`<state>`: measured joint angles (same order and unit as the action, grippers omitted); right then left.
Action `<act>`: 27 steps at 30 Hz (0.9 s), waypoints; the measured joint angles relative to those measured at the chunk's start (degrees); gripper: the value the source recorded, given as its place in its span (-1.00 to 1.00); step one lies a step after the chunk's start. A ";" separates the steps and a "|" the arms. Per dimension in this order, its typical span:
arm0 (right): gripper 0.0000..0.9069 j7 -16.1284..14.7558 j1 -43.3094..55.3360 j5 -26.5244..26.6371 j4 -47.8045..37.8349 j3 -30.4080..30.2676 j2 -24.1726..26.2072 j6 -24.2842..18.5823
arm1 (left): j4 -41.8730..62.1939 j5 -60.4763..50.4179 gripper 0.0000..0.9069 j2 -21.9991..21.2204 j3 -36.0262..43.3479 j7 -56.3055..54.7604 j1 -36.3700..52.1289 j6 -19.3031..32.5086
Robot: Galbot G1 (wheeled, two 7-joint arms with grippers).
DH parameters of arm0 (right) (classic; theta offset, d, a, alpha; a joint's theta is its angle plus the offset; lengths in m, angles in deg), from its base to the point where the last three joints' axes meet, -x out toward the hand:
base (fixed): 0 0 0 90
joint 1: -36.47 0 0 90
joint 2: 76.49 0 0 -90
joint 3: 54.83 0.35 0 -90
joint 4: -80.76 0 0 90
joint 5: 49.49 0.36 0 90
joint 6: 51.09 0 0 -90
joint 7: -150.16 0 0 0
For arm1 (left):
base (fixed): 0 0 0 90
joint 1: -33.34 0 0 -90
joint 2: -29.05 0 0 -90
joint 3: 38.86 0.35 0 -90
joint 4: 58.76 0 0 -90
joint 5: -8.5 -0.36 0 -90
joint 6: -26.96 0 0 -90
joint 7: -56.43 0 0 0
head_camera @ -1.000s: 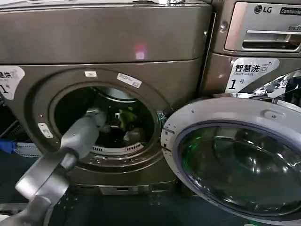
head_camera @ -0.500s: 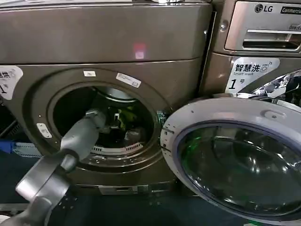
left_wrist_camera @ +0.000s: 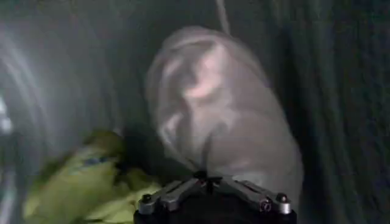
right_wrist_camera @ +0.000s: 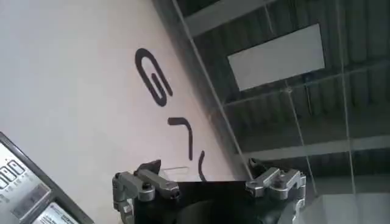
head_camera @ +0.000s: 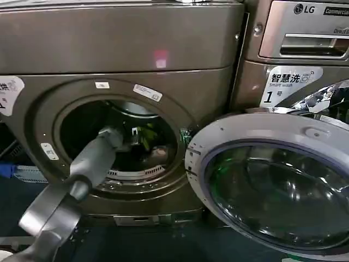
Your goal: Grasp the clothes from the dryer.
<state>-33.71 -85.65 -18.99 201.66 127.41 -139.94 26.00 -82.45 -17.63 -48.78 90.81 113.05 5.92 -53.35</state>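
With the left end effector (head_camera: 132, 141) deep in the dryer (head_camera: 117, 71), closed on the pale piece, clothes (left_wrist_camera: 225, 106) lie just ahead at the drum's far side. Best keep the grip on the pale piece, then draw it out. Right end effector (right_wrist_camera: 207, 182) idles spread, aimed at the ceiling.

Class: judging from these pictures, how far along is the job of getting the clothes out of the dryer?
Done: the dryer door is swung open, and the left gripper has reached into the drum. In hand: it has gripped the pale piece of the clothes, the lime piece beside it. Left: pulling the gripped piece out, then fetching the rest. The right gripper waits elsewhere, open.
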 measured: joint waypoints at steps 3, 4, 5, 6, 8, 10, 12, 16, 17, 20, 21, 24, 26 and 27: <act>1.00 0.01 0.03 0.00 0.04 -0.06 0.01 0.03 | -1.16 2.28 -1.00 0.08 -2.44 -2.00 -0.26 -0.86; 1.00 0.01 0.03 0.00 0.04 -0.09 0.01 0.02 | -1.55 3.08 -1.00 0.18 -3.20 -2.66 -0.39 -1.14; 1.00 0.01 0.04 0.00 0.03 -0.14 0.01 0.02 | -2.06 4.08 -1.00 0.32 -4.08 -3.38 -0.60 -1.50; 1.00 0.01 0.11 0.00 0.04 -0.23 0.01 0.03 | -2.57 5.00 -1.00 0.45 -4.89 -3.99 -0.81 -1.82; 1.00 0.01 0.27 -0.05 0.07 -0.48 -0.01 0.05 | -3.85 7.19 -1.00 0.83 -6.47 -5.36 -1.28 -2.60; 1.00 0.04 0.49 -0.20 0.16 -0.78 -0.03 0.09 | -5.40 9.59 -1.00 1.22 -7.74 -6.75 -1.91 -3.33; 1.00 0.05 0.60 -0.40 0.20 -0.99 -0.04 0.07 | -7.59 12.46 -1.00 1.52 -9.09 -8.41 -2.79 -4.15; 1.00 0.08 0.64 -0.62 0.19 -1.22 -0.23 0.02 | -12.67 19.01 -1.00 1.65 -11.69 -12.58 -5.09 -5.05; 1.00 0.08 0.64 -0.66 0.19 -1.27 -0.26 0.01 | -13.85 20.61 -1.00 1.65 -12.25 -13.77 -5.70 -5.11; 1.00 0.10 0.77 -0.74 0.23 -1.45 -0.28 0.01 | -17.35 24.89 -1.00 1.50 -13.86 -17.85 -7.66 -5.24; 1.00 0.10 0.82 -0.76 0.30 -1.51 -0.28 0.02 | -18.51 26.17 -1.00 1.42 -14.40 -19.23 -8.31 -5.31; 1.00 0.10 0.99 -0.85 0.48 -1.73 -0.30 0.04 | -22.04 29.72 -1.00 1.02 -16.00 -23.75 -10.29 -5.75; 1.00 0.11 1.08 -0.89 0.58 -1.87 -0.40 0.05 | -24.31 31.85 -1.00 0.83 -16.95 -26.88 -11.53 -6.12; 1.00 0.11 1.12 -0.91 0.65 -1.94 -0.44 0.05 | -25.56 32.94 -1.00 0.65 -17.48 -28.54 -12.20 -6.35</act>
<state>-33.60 -84.53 -19.90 202.30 125.47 -140.38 26.05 -108.01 15.31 -48.13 73.33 84.51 -6.27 -59.70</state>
